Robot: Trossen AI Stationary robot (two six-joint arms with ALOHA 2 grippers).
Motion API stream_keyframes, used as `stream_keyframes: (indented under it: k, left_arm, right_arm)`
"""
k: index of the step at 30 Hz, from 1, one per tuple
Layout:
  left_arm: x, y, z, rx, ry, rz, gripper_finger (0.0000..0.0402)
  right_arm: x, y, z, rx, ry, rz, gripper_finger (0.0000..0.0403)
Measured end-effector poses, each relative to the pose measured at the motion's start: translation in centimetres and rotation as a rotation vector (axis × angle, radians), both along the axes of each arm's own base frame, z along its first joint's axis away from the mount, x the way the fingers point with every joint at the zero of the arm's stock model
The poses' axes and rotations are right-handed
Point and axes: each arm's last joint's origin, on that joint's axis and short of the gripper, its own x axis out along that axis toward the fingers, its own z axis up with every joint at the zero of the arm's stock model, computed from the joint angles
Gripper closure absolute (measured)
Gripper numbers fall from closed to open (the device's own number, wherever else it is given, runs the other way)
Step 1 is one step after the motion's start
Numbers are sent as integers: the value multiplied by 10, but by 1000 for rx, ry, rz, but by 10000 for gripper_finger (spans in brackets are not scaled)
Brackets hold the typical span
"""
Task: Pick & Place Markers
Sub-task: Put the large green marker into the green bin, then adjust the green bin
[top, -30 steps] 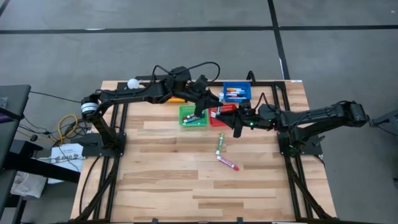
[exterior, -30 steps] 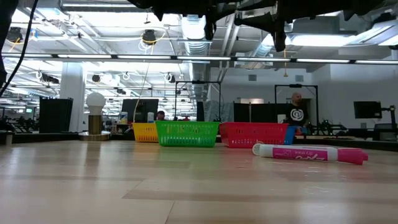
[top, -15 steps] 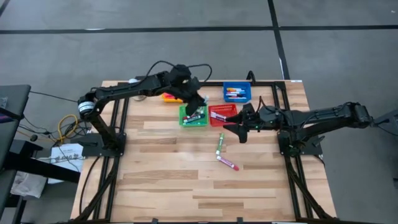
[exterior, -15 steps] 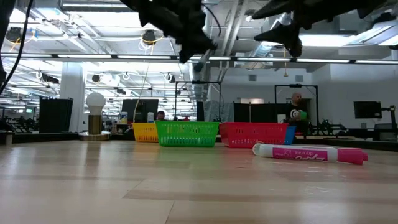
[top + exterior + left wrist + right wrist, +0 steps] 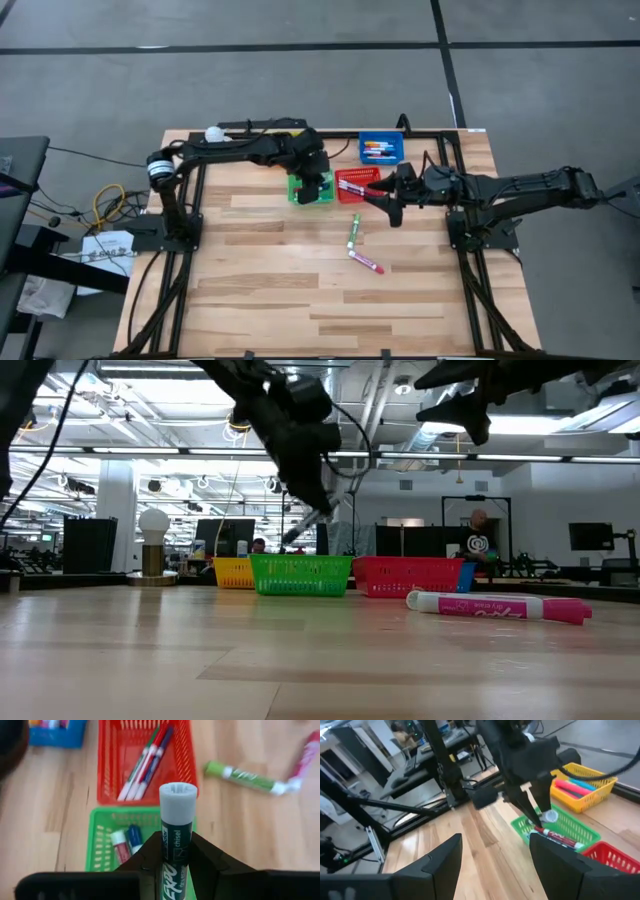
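My left gripper [image 5: 320,188] hangs over the green basket [image 5: 312,188], shut on a green marker [image 5: 177,815] whose grey end [image 5: 177,800] points forward and down at the basket. My right gripper [image 5: 388,208] hovers open beside the red basket [image 5: 357,183], holding nothing. A green marker [image 5: 353,230] and a pink marker [image 5: 366,263] lie flat on the table. More markers lie in the green basket [image 5: 125,845], the red basket [image 5: 145,765] and the blue basket [image 5: 381,150]. My left gripper pinches the green marker's barrel [image 5: 175,851] between its two fingers, at the printed label. The fingers slant down from the table's left and far side, and the marker runs along them, sticking out ahead. It hangs tilted, grey end lowest, clear of the basket [image 5: 300,573].
A yellow basket [image 5: 280,156] stands behind the green one, and a white ball-shaped lamp [image 5: 212,133] sits at the far left corner. Black frame rails run along the table's left, far and right sides. The nearest part of the table shows only bare wood.
My left gripper has come down toward the green basket and tipped its nose downward, keeping the green marker shut in its fingers. My right gripper has opened beside the red basket.
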Motion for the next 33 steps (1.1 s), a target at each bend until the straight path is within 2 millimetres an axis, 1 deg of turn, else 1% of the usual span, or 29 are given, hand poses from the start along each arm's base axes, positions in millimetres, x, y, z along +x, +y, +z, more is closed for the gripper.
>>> stream_keyframes:
  k: [4, 6, 13, 19, 23, 27, 29, 33]
  left_arm:
    - [4, 8, -25, -8, 80, 5, 336]
    - [5, 10, -33, -10, 112, 13, 336]
    - [0, 25, -47, -8, 168, 9, 336]
    - [7, 24, -59, -52, 155, -24, 336]
    - [9, 23, -74, -83, 191, -36, 336]
    - [10, 23, -75, -84, 187, -34, 336]
    - [11, 23, -75, -80, 179, -35, 315]
    - [12, 24, -75, -70, 168, -33, 253]
  right_arm:
    - [0, -2, -1, 32, 1, -20, 179]
    - [1, -2, -1, 35, 4, -20, 179]
    - [1, -2, -1, 54, 1, -26, 179]
    - [1, -2, -1, 53, 1, -30, 179]
    - [1, -2, -2, 59, 1, -32, 179]
    - [1, -2, -1, 60, 0, -33, 179]
    - [1, -2, -1, 60, 0, -33, 179]
    - [1, -2, -1, 60, 0, -32, 179]
